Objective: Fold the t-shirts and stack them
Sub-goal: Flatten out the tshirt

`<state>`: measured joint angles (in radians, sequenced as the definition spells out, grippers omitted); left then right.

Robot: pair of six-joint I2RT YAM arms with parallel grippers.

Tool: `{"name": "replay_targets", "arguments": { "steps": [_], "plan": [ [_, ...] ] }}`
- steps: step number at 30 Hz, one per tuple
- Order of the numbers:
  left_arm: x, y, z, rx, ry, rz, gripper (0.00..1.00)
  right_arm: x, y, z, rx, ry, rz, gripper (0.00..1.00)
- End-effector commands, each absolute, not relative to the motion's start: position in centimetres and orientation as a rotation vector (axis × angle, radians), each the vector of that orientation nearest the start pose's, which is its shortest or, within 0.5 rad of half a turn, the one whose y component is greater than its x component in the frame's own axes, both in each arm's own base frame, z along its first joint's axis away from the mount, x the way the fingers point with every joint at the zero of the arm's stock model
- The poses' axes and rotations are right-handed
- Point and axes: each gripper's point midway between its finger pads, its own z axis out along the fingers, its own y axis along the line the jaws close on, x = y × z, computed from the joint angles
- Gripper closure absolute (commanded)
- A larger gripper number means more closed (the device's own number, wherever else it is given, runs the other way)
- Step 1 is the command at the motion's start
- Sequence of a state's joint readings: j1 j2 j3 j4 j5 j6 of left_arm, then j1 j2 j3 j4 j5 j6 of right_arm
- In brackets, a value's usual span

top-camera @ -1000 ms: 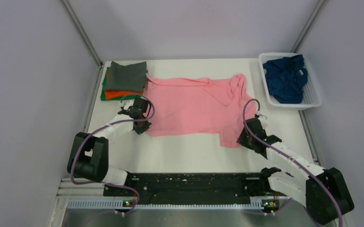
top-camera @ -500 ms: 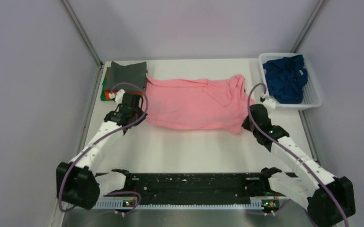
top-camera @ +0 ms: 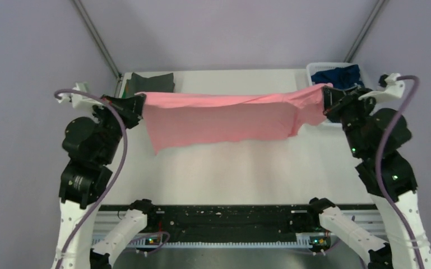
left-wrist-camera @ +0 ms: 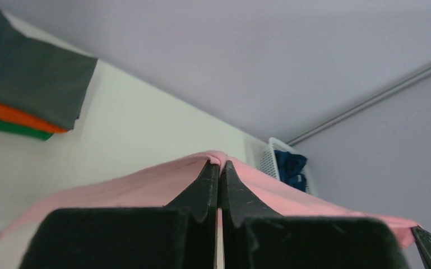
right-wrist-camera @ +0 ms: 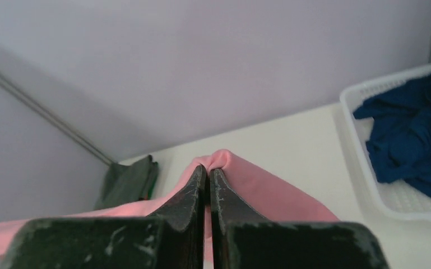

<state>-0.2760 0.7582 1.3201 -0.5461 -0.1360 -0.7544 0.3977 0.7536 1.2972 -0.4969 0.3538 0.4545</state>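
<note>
The pink t-shirt [top-camera: 224,119] hung taut above the bench [top-camera: 230,168], left hand [top-camera: 139,104] and right hand [top-camera: 326,100] clamped on its ends.

Right gripper [right-wrist-camera: 207,171] pinching a fold of the pink shirt [right-wrist-camera: 269,193].

The two dark jaws are pressed together with a bump of pink cloth caught at their tips; the cloth falls away to the lower left and lower right. Beyond it lies the white table [right-wrist-camera: 291,131]. On the right, a white lattice basket [right-wrist-camera: 395,212] holds a crumpled navy blue shirt [right-wrist-camera: 415,140]. A folded dark grey shirt [right-wrist-camera: 126,182] lies at the far left, near the pale wall [right-wrist-camera: 213,61].
</note>
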Motion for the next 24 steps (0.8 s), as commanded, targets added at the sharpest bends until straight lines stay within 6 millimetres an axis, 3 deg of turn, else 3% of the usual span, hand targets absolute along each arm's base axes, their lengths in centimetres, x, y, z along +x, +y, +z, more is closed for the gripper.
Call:
{"name": "replay_targets", "arguments": {
  "steps": [1,6,12,15,19,22,24],
  "plan": [
    [20.0,-9.0,51.4,-0.265,1.401,-0.825,1.0,19.9,7.6,51.9,0.08,1.397,0.547,1.0],
    [15.6,-9.7,55.4,-0.143,1.301,-0.916,1.0,15.0,7.7,57.5,-0.034,1.26,0.632,1.0],
    [11.0,-9.4,59.2,-0.058,1.185,-0.967,1.0,10.9,6.6,61.0,-0.09,1.154,0.644,1.0],
    [9.8,-9.3,60.0,-0.041,1.159,-0.978,1.0,9.5,6.2,62.2,-0.096,1.112,0.65,1.0],
    [11.4,-9.0,58.7,-0.109,1.192,-0.964,1.0,10.3,6.2,62.0,-0.091,1.122,0.631,1.0],
    [14.7,-8.5,55.7,-0.223,1.261,-0.93,1.0,12.6,6.3,60.5,-0.058,1.167,0.596,1.0],
    [17.5,-7.6,53.1,-0.333,1.311,-0.864,1.0,15.4,6.0,58.6,0.014,1.222,0.541,1.0]
  ]
}}
